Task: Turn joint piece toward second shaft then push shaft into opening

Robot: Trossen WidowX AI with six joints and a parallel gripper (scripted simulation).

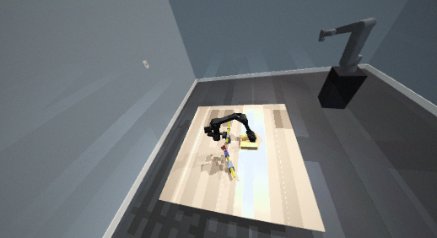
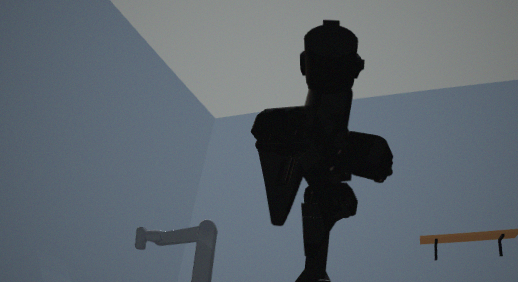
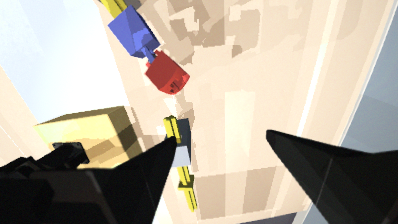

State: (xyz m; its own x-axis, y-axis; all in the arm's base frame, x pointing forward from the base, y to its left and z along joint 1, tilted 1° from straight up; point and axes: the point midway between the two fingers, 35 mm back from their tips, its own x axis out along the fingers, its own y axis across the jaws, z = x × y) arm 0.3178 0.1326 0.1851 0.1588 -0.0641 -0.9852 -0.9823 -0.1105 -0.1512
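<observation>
The red joint piece (image 1: 223,148) (image 3: 167,74) is hinged to the blue part (image 1: 226,153) (image 3: 131,32) on the first shaft (image 1: 233,173) (image 3: 114,5). Its opening faces lower right in the wrist view and looks angled to the second shaft. The yellow second shaft (image 1: 229,127) (image 3: 184,175) runs through its grey block (image 1: 229,139) (image 3: 181,155). Its near end is apart from the red piece, with a gap between. My gripper (image 3: 220,137) is open and empty, above these parts, with its left fingertip overlapping the second block in view. In the exterior view the arm is a dark silhouette and no shafts show.
The first shaft's grey block (image 1: 230,164) stands on the wooden table (image 1: 274,194). A yellow base block (image 1: 249,147) (image 3: 80,131) under my arm lies beside the second shaft. A separate grey arm (image 1: 354,42) (image 2: 202,245) stands on a black pedestal beyond the table.
</observation>
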